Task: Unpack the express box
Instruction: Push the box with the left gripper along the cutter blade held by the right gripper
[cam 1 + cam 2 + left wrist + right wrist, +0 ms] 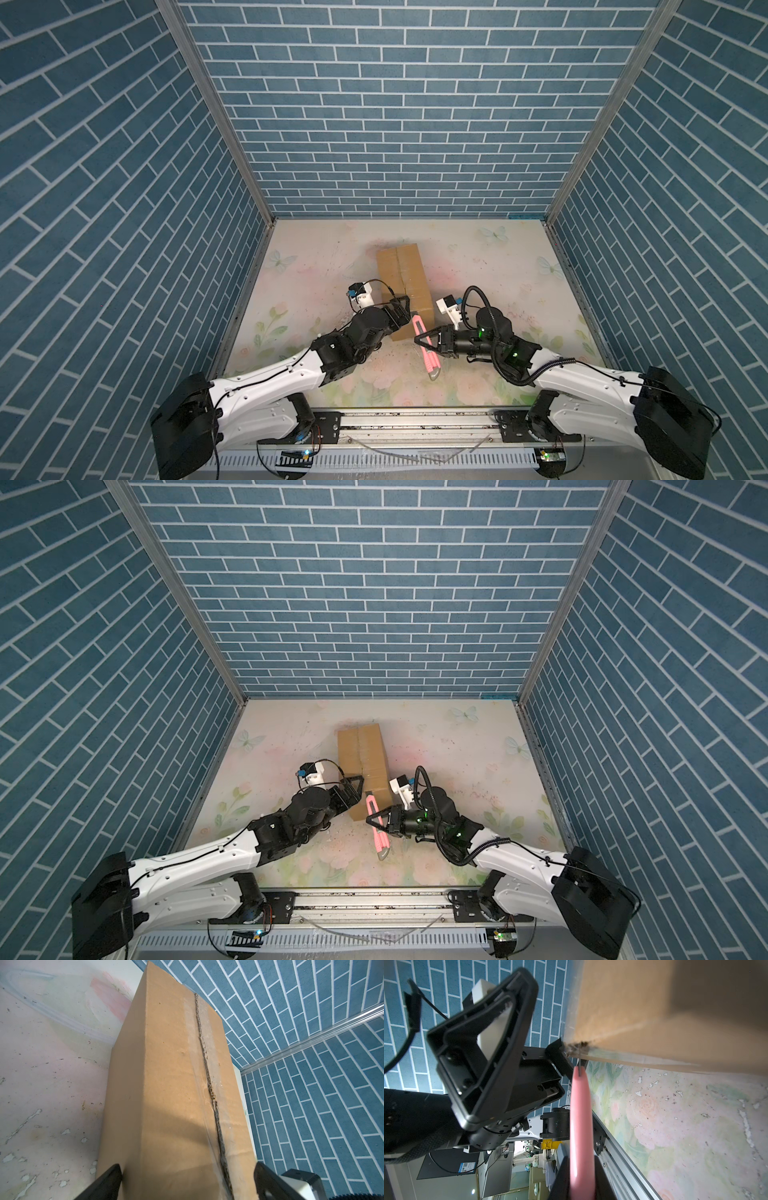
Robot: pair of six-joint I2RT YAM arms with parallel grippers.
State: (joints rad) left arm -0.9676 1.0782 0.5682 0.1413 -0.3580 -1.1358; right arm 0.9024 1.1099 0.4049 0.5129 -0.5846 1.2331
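Observation:
The express box (pixel 404 282) (pixel 365 758) lies lengthwise mid-table, a brown carton whose taped top seam (pixel 207 1076) looks frayed and slit. My left gripper (pixel 400 309) (pixel 353 789) (pixel 188 1185) is open wide, with one finger (pixel 108 1182) on each side of the box's near end. My right gripper (pixel 424 338) (pixel 376 818) (pixel 580 1186) is shut on the pink knife (pixel 428 353) (pixel 381 837) (pixel 580 1122). The knife's thin blade (pixel 579 1068) reaches the frayed near edge of the box (pixel 654 1012).
The floral table mat (pixel 498 291) ends at blue brick walls (pixel 395 124) at the back and both sides. An aluminium rail (pixel 415 419) runs along the front edge, carrying both arm bases.

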